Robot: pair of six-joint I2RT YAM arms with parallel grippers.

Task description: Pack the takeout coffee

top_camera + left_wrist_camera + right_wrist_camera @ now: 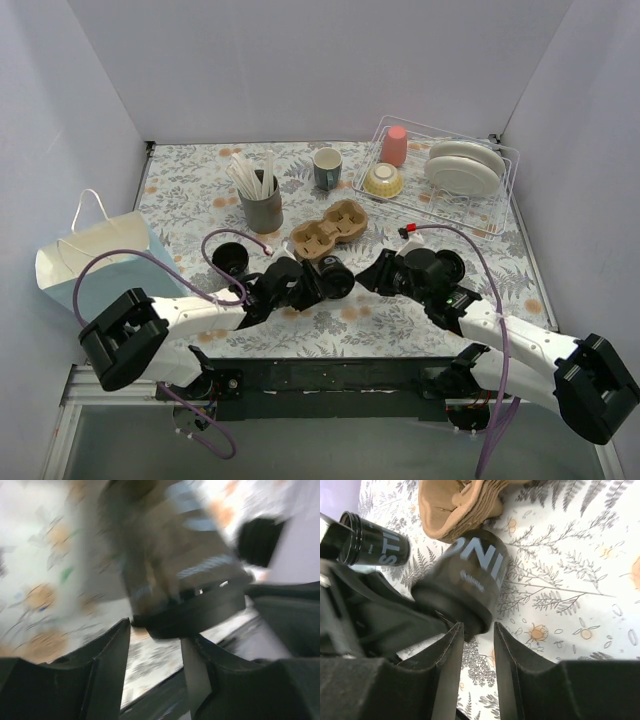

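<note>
At the desk's left edge we see a white and pale-blue paper bag (100, 255) standing with its mouth up; what it holds is hidden. Right of it, on the leaf-patterned cloth (400, 320), is an open-mouthed black cup (228, 258) with the white letters "STI" on its side in the right wrist view. Behind it, a grey cup (263, 212) holds a bundle of white straws (245, 178).

Near the desk's middle lies a brown pulp cup carrier (330, 228), its wells bare. Just in front of it, towards the near edge, is the lidded black coffee cup (470, 575), tilted, with its base towards the carrier and its lid towards the arms. Its side reads "ONL" in white; a smaller word under that is too dim to read.

The left gripper (155, 630) has its fingers spread with the lid across their tips, but that view is so smeared we cannot tell if they clamp it. The right gripper (476, 627) meets the same lid from the other side, fingers a narrow slit apart with cloth showing between them.

Towards the far edge stands a grey-green mug (327, 167). In the far right corner a wire dish rack (500, 195) holds a pink cup (395, 145) upside down, a yellow bowl (383, 180) and white plates (465, 165).
</note>
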